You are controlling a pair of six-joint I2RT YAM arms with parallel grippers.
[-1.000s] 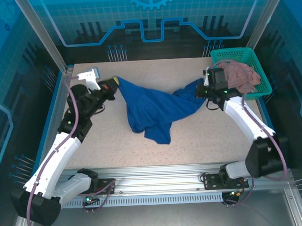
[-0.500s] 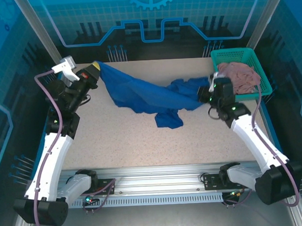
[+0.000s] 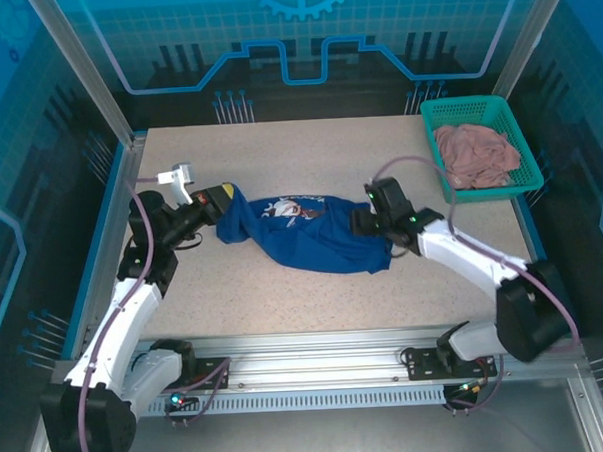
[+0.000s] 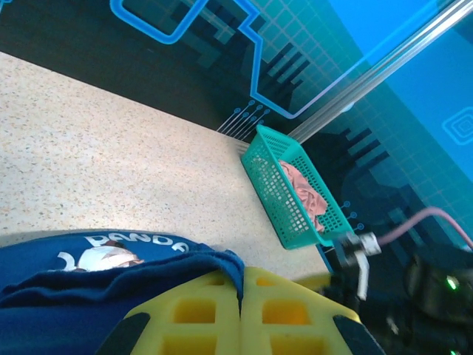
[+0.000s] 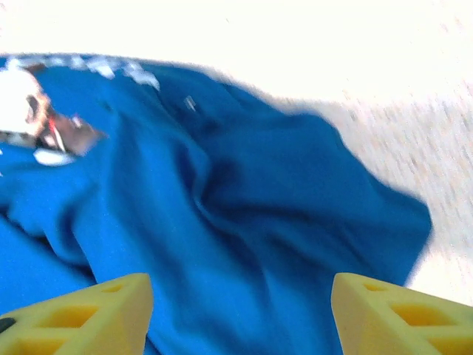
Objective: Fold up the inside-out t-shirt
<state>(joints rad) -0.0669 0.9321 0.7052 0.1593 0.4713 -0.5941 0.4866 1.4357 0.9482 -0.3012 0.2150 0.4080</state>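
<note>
**At centre frame: blue t-shirt bunched between two grippers**

Across the middle of the top view, the royal-blue t-shirt [image 3: 304, 236] is seen lying crumpled on the speckled table [image 3: 278, 152], drawn out from left to right. A white print [image 3: 294, 208] with small lettering is turned upward near its upper edge.

At the shirt's left end, the left gripper [image 3: 220, 201] is found. In the left wrist view its yellow fingers [image 4: 196, 314] are pressed together, and a fold of blue cloth is pinched in the seam between them.

At the shirt's right end, the right gripper [image 3: 367, 221] is placed low over the cloth. In the right wrist view, which is blurred, its fingers [image 5: 111, 310] are spread wide, with the fabric lying loose below the gap; nothing is held.

In the upper right of the frame, well apart from the shirt, a teal basket [image 3: 432, 115] is set at the table's edge. A dusty-pink garment [image 3: 475, 148] is heaped inside it.
</note>
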